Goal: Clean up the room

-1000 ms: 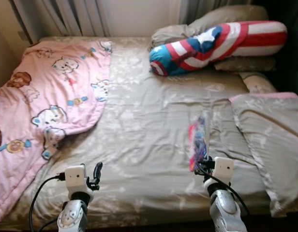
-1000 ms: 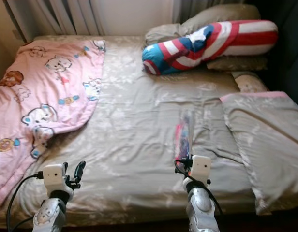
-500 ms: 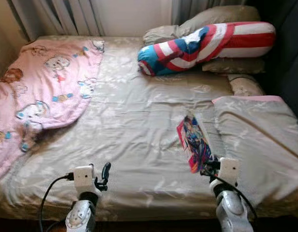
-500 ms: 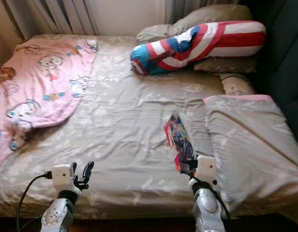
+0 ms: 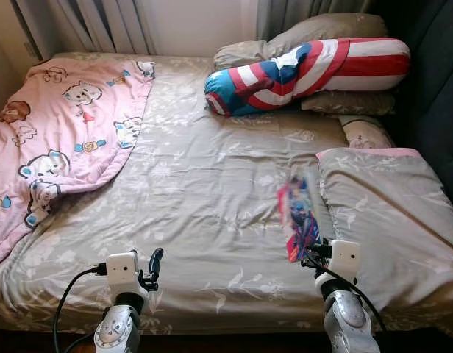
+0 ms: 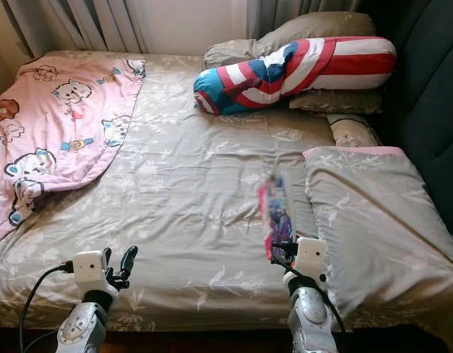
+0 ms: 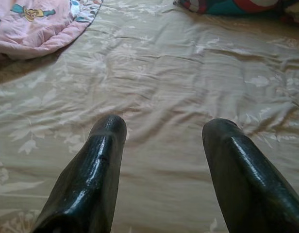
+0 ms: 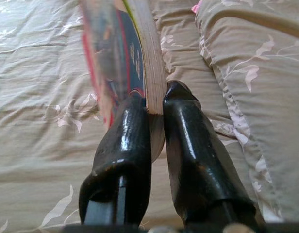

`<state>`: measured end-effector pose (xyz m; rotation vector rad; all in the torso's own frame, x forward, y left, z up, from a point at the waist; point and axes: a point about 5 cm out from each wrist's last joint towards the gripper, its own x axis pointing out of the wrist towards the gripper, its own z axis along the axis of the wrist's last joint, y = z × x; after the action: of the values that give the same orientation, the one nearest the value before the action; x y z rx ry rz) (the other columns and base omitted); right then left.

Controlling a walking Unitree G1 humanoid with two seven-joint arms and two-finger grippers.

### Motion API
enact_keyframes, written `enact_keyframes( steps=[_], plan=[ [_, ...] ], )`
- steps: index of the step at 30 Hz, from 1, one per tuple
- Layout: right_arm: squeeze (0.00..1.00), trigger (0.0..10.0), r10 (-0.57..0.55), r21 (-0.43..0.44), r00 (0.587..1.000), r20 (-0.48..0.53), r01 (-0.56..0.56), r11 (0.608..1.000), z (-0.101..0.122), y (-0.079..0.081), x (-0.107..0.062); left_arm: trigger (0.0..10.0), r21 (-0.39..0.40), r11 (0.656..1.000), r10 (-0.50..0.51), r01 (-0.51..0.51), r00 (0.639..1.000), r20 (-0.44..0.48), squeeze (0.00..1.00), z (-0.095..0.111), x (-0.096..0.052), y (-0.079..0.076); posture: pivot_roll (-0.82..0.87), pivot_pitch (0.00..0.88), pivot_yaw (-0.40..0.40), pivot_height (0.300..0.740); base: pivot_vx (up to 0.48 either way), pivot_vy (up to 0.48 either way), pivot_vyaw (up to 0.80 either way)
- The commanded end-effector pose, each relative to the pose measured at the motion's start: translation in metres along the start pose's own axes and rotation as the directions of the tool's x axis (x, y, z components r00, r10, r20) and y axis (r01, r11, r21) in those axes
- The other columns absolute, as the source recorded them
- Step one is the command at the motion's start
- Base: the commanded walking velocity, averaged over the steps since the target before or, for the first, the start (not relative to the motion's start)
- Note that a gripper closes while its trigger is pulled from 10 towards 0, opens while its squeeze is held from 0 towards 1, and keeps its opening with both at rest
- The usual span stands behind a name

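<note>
A thin colourful book with a red and blue cover stands on edge above the bed, blurred in the eye views. My right gripper is shut on its lower end, one black finger on each cover, near the bed's front edge beside a folded grey blanket. My left gripper is open over the bare sheet at the front left, nothing between its fingers.
A pink cartoon quilt covers the bed's left side. A red, white and blue bolster and grey pillows lie at the head. A dark headboard rises on the right. Curtains hang behind.
The camera has shifted, so the bed sits differently in view. The book in my right gripper has turned only a little and still shows its cover.
</note>
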<state>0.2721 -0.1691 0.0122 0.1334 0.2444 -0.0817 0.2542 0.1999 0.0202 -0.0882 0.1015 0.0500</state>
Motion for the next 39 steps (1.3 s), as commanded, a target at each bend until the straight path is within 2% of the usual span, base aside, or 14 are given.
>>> enact_keyframes(
  steps=[1, 19, 36, 39],
  plan=[
    [0.0, 10.0, -0.02, 0.005, 0.999, 0.031, 0.02, 1.0, 0.0066, -0.0033, 0.0026, 10.0, -0.004, 1.0, 0.005, -0.005, 1.0, -0.029, 0.0, -0.0057, -0.0054, 0.0035, -0.01, 0.149, -0.045, 0.74, 0.0, 0.0, 0.0],
    [0.0, 10.0, -0.037, -0.005, 0.999, 0.021, 0.037, 0.999, 0.0057, -0.0055, 0.0033, 10.0, 0.004, 1.0, -0.003, 0.003, 1.0, -0.03, 0.0, -0.0057, -0.0057, 0.0016, 0.0, 0.152, -0.048, 0.74, 0.0, 0.0, 0.0],
    [0.0, 10.0, -0.057, -0.006, 0.998, 0.02, 0.057, 0.998, 0.0062, -0.0089, 0.0042, 10.0, 0.012, 1.0, -0.016, 0.017, 0.999, -0.029, 0.0, -0.0057, -0.0067, 0.0001, 0.0, 0.156, -0.047, 0.74, 0.324, 0.0, 0.0],
    [0.0, 10.0, -0.057, -0.006, 0.998, 0.017, 0.057, 0.998, 0.0053, -0.0081, 0.0043, 10.0, 0.015, 1.0, -0.016, 0.016, 0.999, -0.03, 0.0, -0.0061, -0.0076, 0.0011, 0.0, 0.157, -0.047, 0.74, 0.0, 0.0, 0.0]
  ],
)
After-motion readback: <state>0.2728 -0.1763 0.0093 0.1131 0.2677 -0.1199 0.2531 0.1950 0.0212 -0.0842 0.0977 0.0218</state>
